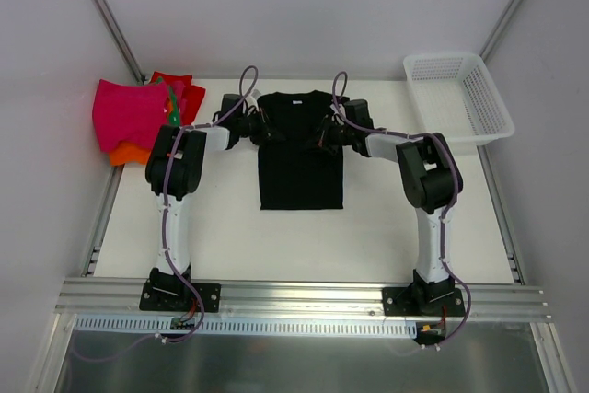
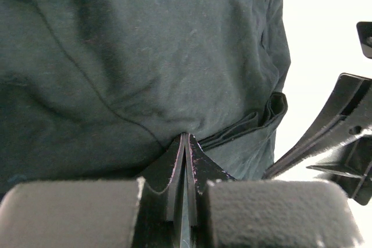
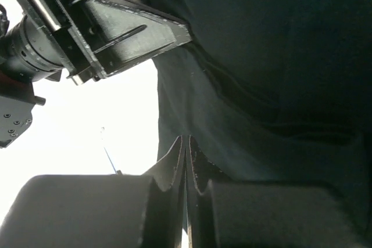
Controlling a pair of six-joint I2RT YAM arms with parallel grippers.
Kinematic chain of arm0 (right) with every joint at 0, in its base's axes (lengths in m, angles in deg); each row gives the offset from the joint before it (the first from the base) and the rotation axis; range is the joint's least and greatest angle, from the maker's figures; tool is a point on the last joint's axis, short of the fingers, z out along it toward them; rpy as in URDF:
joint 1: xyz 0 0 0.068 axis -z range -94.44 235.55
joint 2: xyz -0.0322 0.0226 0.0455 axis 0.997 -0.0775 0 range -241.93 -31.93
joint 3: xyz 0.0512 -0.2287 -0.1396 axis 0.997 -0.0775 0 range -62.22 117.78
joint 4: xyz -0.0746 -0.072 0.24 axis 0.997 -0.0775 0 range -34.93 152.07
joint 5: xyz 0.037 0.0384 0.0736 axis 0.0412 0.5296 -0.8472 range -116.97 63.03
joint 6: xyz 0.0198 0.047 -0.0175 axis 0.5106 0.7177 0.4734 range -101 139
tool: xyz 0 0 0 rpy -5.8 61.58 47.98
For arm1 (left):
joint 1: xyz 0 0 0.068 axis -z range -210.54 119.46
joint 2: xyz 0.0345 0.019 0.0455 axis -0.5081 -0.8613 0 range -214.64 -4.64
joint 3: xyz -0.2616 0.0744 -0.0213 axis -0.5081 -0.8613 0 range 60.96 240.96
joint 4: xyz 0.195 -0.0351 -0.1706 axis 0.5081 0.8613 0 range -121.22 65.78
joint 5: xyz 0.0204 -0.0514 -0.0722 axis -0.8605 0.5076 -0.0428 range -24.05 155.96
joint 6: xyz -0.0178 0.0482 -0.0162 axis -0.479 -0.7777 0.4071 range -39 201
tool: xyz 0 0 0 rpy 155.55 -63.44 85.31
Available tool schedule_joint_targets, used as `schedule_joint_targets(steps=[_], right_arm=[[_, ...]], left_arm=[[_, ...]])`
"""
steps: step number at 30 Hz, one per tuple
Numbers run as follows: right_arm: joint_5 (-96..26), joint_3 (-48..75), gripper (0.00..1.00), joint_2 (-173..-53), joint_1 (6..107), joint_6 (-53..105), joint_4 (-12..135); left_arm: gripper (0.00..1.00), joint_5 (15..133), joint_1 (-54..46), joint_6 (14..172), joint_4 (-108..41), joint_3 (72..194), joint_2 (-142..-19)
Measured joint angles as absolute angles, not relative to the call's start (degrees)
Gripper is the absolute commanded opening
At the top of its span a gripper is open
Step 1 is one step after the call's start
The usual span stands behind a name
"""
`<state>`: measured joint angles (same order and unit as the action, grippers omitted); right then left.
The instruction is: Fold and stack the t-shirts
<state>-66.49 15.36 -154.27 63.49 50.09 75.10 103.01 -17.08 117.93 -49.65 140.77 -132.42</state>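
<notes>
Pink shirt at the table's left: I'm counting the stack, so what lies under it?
Orange cloth pokes out from under the pink shirt at its near edge, and red cloth shows behind it. Whether more pieces lie beneath is hidden by the pink.

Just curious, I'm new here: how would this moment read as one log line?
black shirt: laid flat | left gripper: shut, at shirt | right gripper: shut, at shirt
</notes>
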Motion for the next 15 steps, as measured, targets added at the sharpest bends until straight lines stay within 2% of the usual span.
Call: schedule_joint_targets(steps=[7, 15], right_arm=[[-65.10, 15.27, 0.01, -156.39, 64.17, 50.27, 75.98], [-57.49, 20.74, 0.00, -157.29, 65.15, 46.29, 66.14]], left_arm=[[0.00, 103.23, -17.54, 118.50, -52.15, 138.15, -132.40], [0.00, 103.67, -18.13, 119.52, -55.03, 136.53, -132.33]])
